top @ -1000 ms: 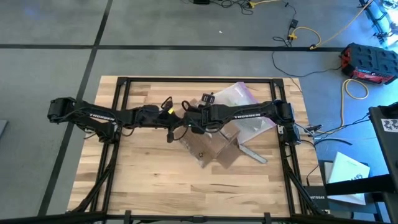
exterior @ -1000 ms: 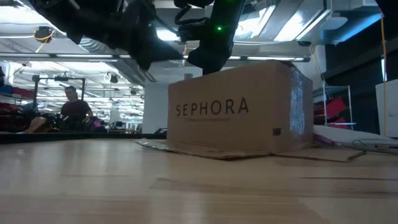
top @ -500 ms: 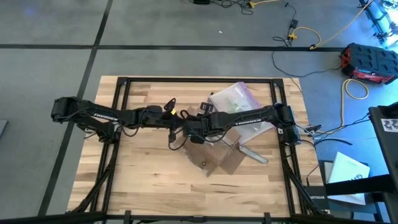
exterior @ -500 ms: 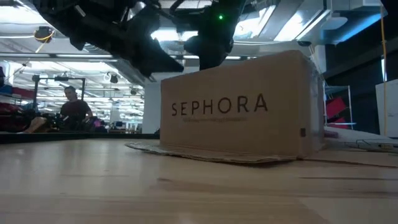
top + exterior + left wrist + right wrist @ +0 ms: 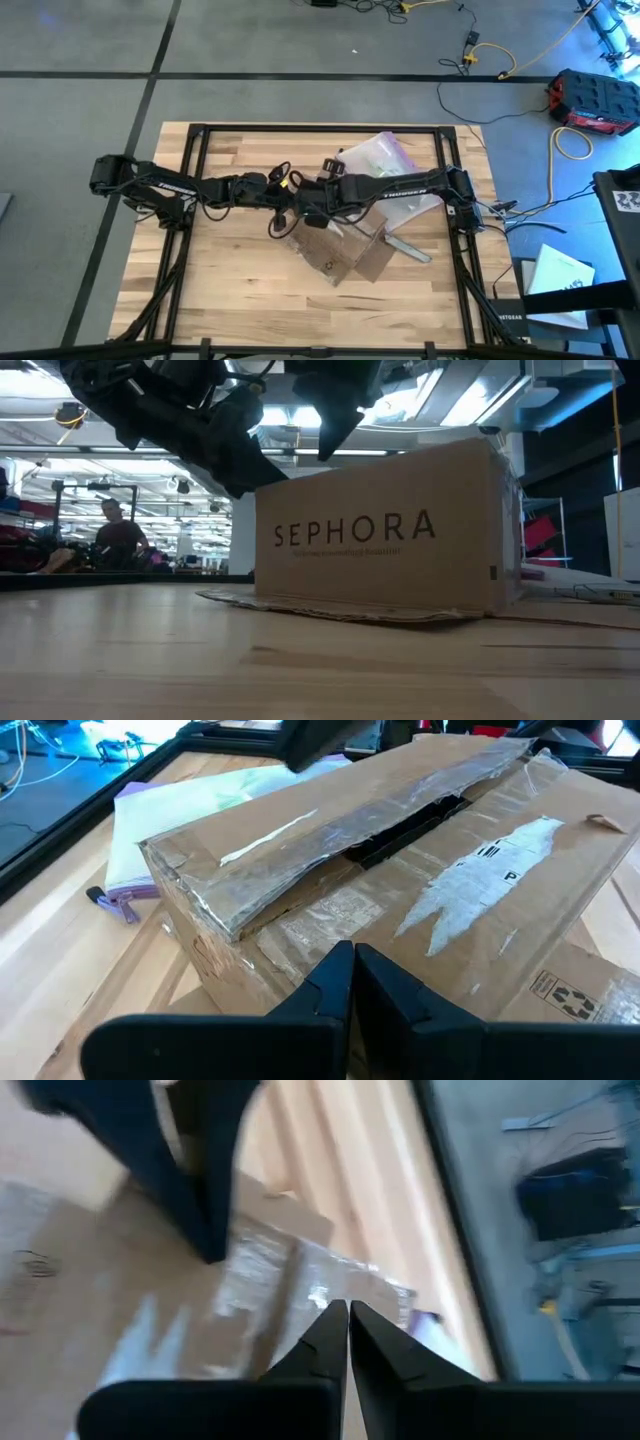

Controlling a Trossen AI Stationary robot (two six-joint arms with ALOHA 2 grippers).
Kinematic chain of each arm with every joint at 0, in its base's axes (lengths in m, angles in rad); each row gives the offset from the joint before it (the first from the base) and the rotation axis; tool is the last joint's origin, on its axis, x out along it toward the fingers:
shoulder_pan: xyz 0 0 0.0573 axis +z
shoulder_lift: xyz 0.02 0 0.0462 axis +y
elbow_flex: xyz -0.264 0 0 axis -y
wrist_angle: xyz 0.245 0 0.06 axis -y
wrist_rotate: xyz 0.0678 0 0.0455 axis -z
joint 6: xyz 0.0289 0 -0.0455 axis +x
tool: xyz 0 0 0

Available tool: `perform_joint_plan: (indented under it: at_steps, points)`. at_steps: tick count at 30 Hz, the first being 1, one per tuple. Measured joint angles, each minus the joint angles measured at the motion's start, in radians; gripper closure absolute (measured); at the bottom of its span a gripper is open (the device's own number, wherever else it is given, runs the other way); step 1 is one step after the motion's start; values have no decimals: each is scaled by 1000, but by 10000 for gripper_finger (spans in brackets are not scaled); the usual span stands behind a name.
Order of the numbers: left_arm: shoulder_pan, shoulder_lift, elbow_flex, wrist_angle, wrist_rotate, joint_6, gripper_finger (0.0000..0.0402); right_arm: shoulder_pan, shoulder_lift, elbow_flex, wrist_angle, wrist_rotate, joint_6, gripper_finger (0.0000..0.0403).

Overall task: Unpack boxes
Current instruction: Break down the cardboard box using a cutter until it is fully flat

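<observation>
Premises: a large open industrial lab or workshop hall. Evidence: grey concrete floor (image 5: pixel 80 40) with loose cables (image 5: pixel 470 50) (one yellow) on the far right, a red-and-black tool case (image 5: pixel 592 101), exposed ceiling with strip lights (image 5: pixel 130 425), a seated person (image 5: pixel 120 535) at far benches, and a butcher-block table (image 5: pixel 240 290) in a black frame.

Matt brown cardboard box (image 5: pixel 430 910) under glossy clear tape, on pale wooden table (image 5: pixel 240 290).
</observation>
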Motion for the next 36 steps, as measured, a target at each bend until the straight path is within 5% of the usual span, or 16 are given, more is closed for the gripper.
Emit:
perform_joint_plan:
  at_steps: [6,16,21,29,36]
  points:
    - [0,0,0,-1,0,0,402,1,0,-13,4,-101,2,370]
    - [0,0,0,-3,0,7,402,-6,4,-65,41,-18,-56,156]
    - [0,0,0,-4,0,8,402,-37,28,-65,48,-21,-37,114]
    - [0,1,0,-8,0,4,402,-61,81,-66,86,19,-62,167]
    - [0,1,0,-10,-4,-1,402,-58,93,-66,107,46,-85,337]
